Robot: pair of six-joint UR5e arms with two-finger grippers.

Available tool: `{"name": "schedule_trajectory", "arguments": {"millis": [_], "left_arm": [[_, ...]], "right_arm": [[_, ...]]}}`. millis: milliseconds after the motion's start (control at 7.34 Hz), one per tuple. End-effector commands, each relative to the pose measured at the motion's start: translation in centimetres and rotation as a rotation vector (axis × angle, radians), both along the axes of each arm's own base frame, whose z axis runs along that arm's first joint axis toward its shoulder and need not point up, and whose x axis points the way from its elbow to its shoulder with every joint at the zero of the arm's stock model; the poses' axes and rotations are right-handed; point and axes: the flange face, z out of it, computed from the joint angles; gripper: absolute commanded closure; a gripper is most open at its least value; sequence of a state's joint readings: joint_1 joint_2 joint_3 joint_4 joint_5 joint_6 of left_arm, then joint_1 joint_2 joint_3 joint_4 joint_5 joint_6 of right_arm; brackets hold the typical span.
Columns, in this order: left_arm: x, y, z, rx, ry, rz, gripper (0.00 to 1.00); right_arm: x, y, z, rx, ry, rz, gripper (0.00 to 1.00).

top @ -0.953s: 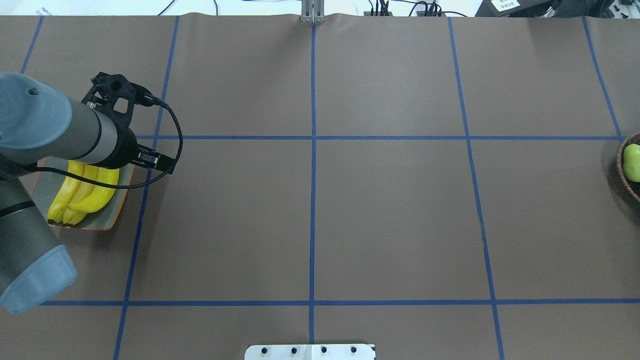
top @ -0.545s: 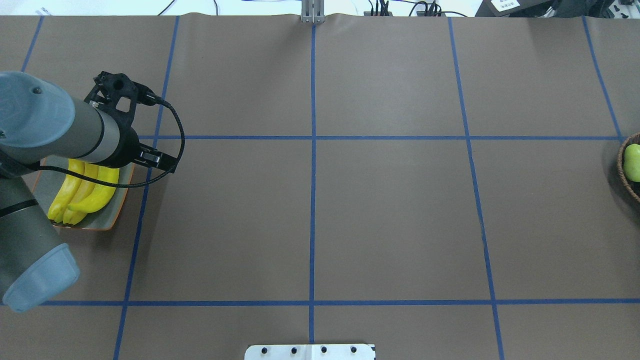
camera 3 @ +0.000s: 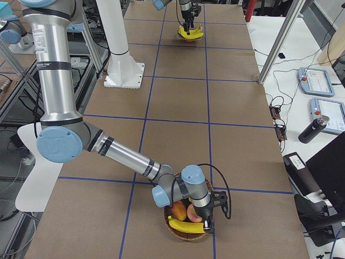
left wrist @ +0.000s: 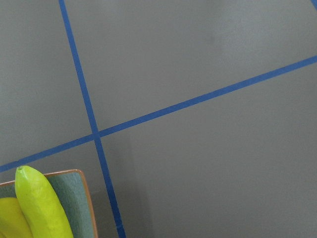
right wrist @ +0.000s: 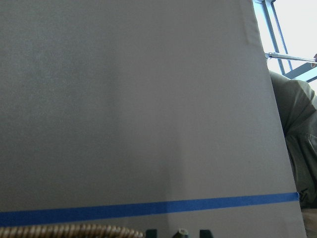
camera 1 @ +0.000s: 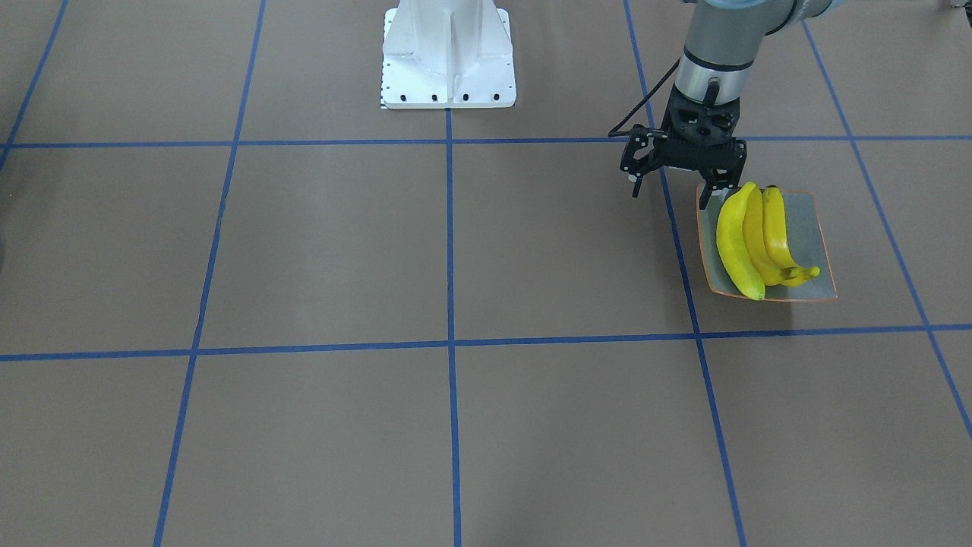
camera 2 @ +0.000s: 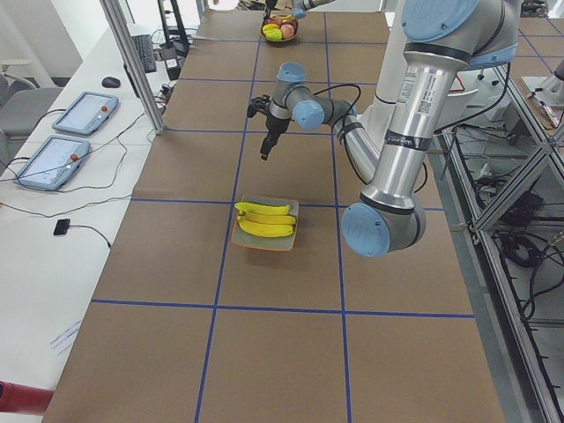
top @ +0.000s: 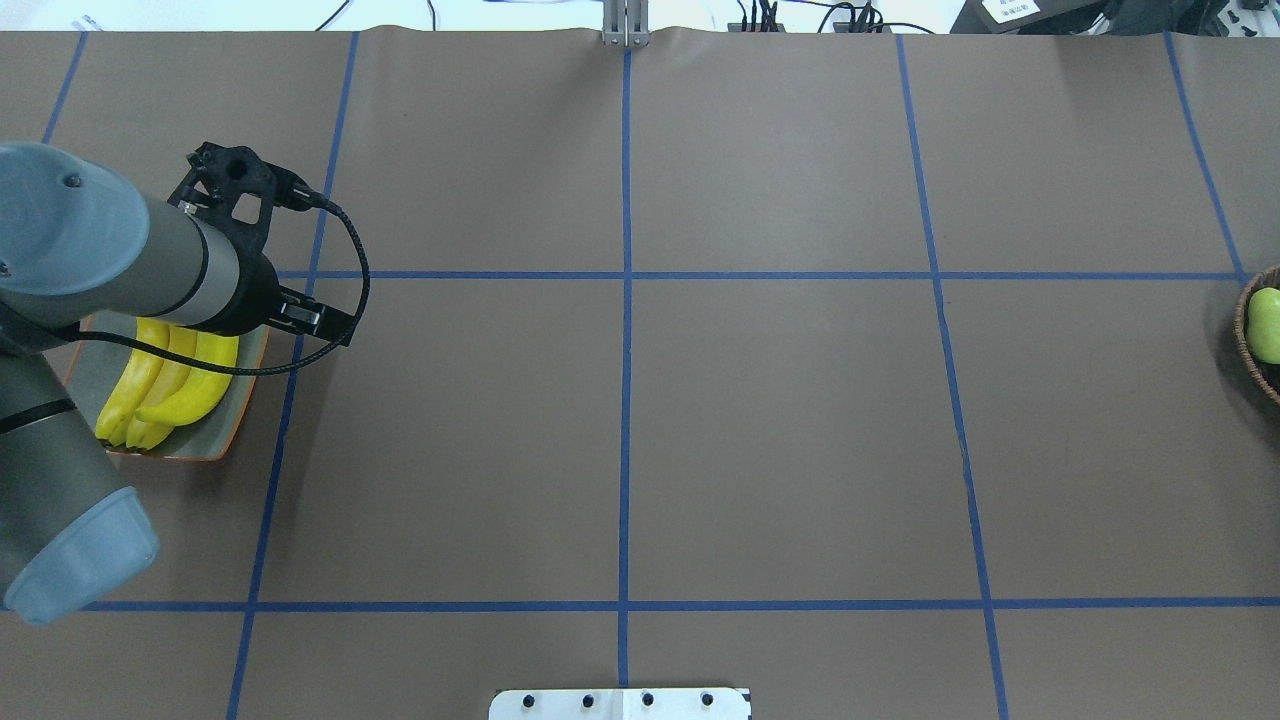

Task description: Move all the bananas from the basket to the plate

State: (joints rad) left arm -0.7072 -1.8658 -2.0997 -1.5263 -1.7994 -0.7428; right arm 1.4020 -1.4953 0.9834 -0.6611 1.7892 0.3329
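Facing the robot, the left claw [camera 1: 672, 191] hangs spread wide, holding nothing, by the upper left corner of the plate [camera 1: 809, 235], right of the middle, where three bananas [camera 1: 748, 239] lie side by side. From above, plate and bananas sit at the left edge, and a basket [top: 1240, 330] pokes in at the right edge. From the left end the plate is mid-picture. From the right end the right claw [camera 3: 207, 222] is low down inside the basket, right at one more banana [camera 3: 186, 225], and I cannot tell if it is spread or pinched. The left wrist camera shows a banana tip and plate corner at the lower left, and the right wrist camera shows basket rim along the bottom.
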Motion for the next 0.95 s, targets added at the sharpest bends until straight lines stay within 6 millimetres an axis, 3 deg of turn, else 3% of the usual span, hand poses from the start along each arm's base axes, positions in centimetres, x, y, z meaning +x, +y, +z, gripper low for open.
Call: {"name": "schedule_trajectory", "arguments": {"millis": [0,409,817], "left_arm": [[0.0,0.0,0.0,-0.001,0.0,-0.001,0.0],[0.0,0.0,0.1,-0.002,-0.001,-0.001,0.0],[0.0,0.0,0.1,-0.002,-0.001,-0.001,0.0]], "right_arm": [[0.0,-0.3,-0.6,0.013,0.001,-0.005,1.0],[0.3,-0.3,-0.6,0.033,0.034,-0.046,1.0],[2.3,-0.6,-0.8,0.051,0.13,-0.023,1.0]]}}
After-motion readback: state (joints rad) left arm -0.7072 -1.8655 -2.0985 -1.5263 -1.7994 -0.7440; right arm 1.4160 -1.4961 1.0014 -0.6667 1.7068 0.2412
